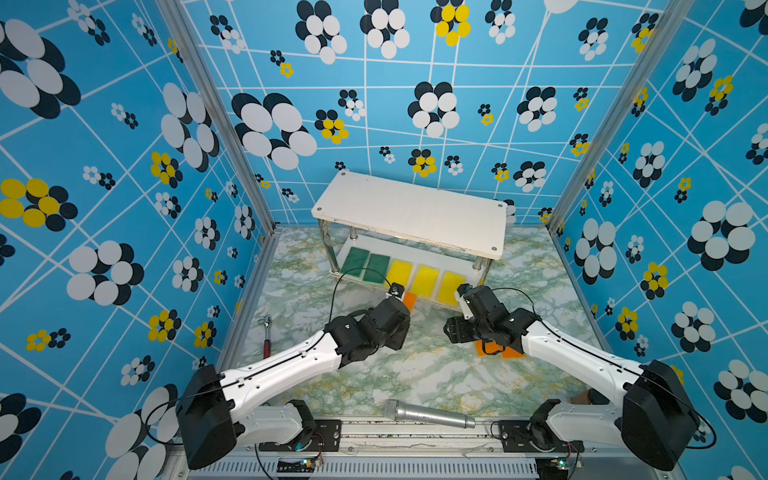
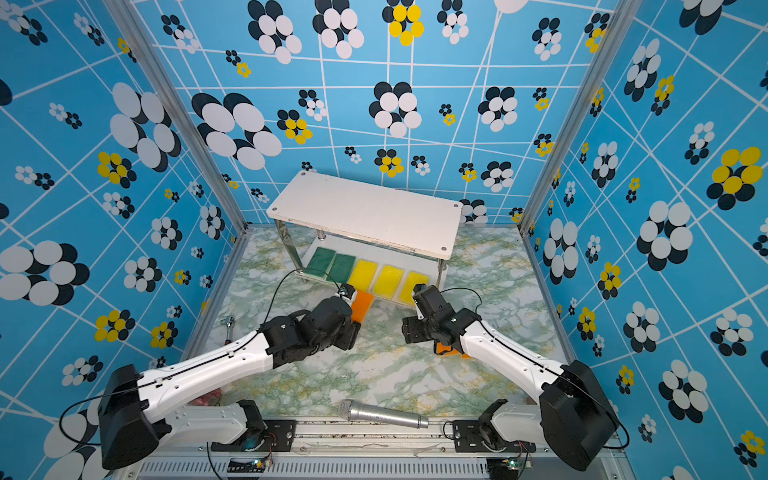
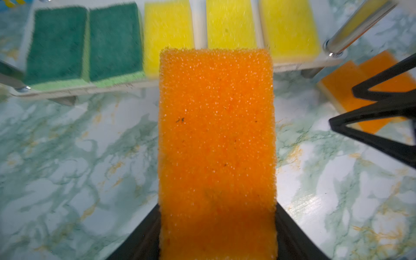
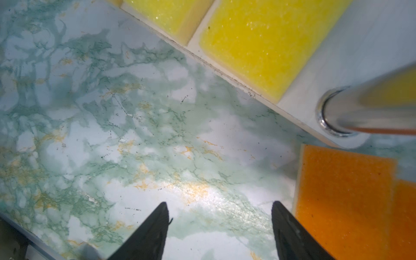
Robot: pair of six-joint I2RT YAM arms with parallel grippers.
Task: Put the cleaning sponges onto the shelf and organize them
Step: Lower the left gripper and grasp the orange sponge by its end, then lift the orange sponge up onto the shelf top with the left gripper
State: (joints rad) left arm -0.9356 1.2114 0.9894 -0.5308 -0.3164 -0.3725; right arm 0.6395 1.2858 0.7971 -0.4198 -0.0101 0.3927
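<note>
left wrist view: porous rectangular orange sponge (image 3: 217, 135) in left gripper (image 3: 217, 207); right gripper (image 3: 342, 105) wide

Nothing legible in any view: no text, label, brand, number or sign.
</note>
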